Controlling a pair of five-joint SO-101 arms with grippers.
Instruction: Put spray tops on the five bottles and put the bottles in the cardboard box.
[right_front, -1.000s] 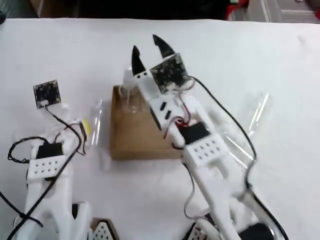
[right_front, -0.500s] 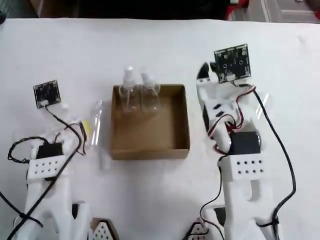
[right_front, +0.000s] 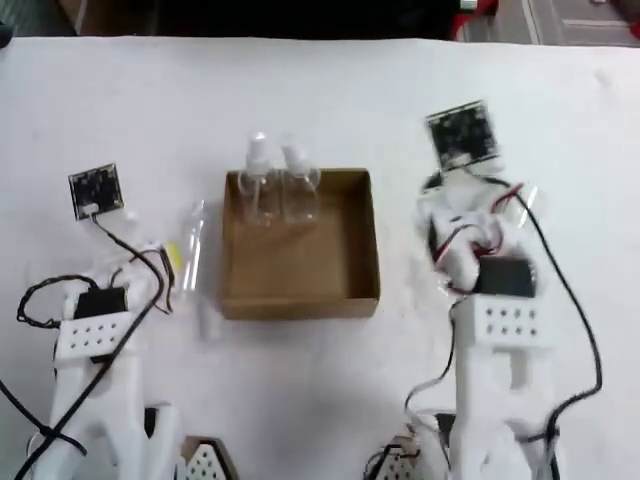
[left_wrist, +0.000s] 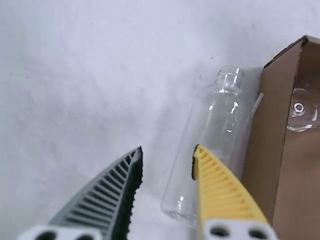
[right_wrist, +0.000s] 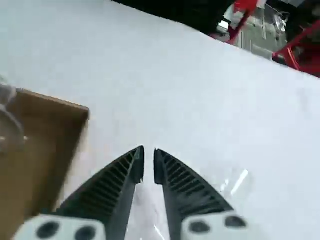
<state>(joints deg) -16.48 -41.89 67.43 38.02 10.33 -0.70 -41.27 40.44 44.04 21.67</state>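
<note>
The cardboard box (right_front: 300, 262) sits mid-table, with two clear bottles fitted with spray tops (right_front: 280, 186) upright against its far wall. A clear bottle without a top (left_wrist: 212, 152) lies on the table beside the box's left wall (left_wrist: 280, 150); in the high view this bottle (right_front: 192, 240) is left of the box. My left gripper (left_wrist: 167, 150) is open close to this bottle, its yellow finger (left_wrist: 220, 195) over the bottle's base. My right gripper (right_wrist: 148, 152) is shut and empty, over the table to the right of the box corner (right_wrist: 47, 125).
The white cloth table (right_front: 330, 90) stretches beyond the box. A clear item (right_wrist: 234, 181) lies on the cloth ahead of the right gripper. Both arm bases (right_front: 100, 335) (right_front: 500, 320) stand at the near edge. Red frames (right_wrist: 295, 45) lie beyond the table.
The right arm has swung from over the box's far edge to the right of the box and drawn back, and its fingers have gone from open to shut. The left arm has not moved.
</note>
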